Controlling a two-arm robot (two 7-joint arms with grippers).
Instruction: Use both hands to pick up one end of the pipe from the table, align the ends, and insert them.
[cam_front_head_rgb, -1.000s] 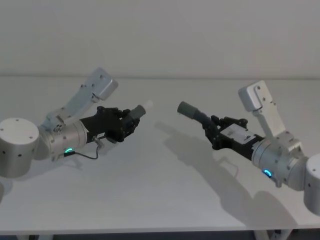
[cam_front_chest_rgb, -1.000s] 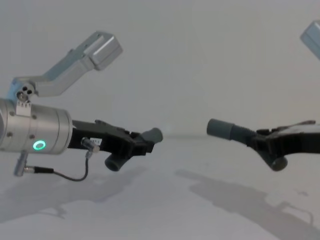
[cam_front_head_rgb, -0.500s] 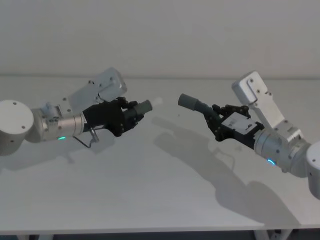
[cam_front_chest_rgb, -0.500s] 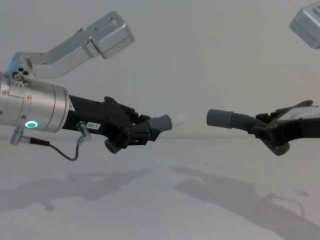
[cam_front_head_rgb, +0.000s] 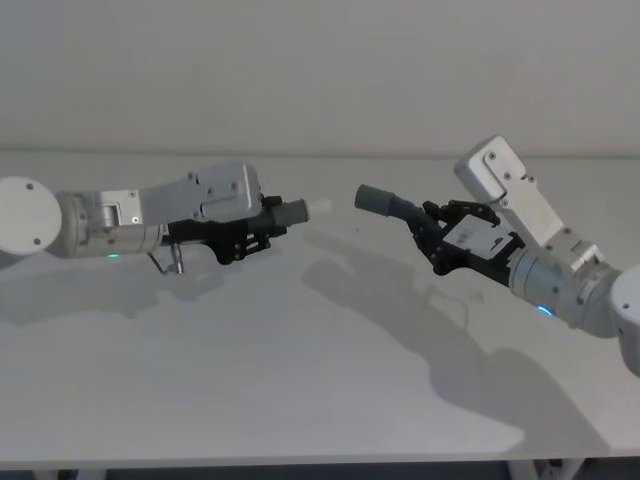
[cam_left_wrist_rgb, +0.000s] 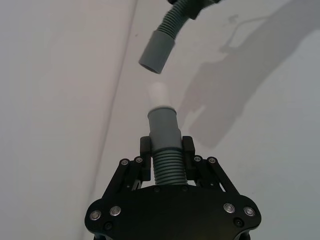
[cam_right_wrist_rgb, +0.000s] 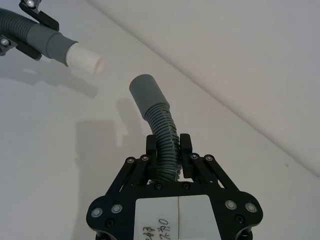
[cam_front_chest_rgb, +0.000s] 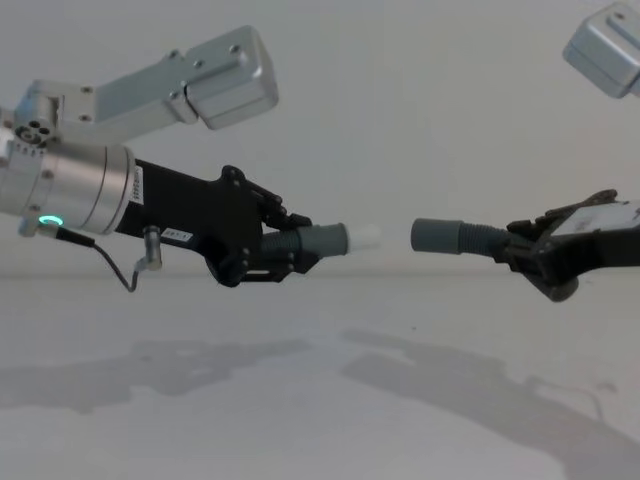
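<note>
Silver-grey cylindrical arms (cam_front_chest_rgb: 70, 190) with boxy brackets (cam_front_chest_rgb: 225, 70). The left tool (cam_front_head_rgb: 262, 228) and right tool (cam_front_head_rgb: 435, 240) are black, screw-studded; a green light (cam_front_chest_rgb: 45, 222) and thin cable (cam_front_chest_rgb: 115, 270) left, white label (cam_right_wrist_rgb: 177, 217) right.

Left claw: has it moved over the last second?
Yes. In the chest view the left claw, shut on the thinner pipe piece, has risen against the far edge of the table and advanced rightward.

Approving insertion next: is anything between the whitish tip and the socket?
Nothing visible. The thinner piece in the left gripper points its whitish tip at the socket of the thicker piece in the right gripper, across open air.
</note>
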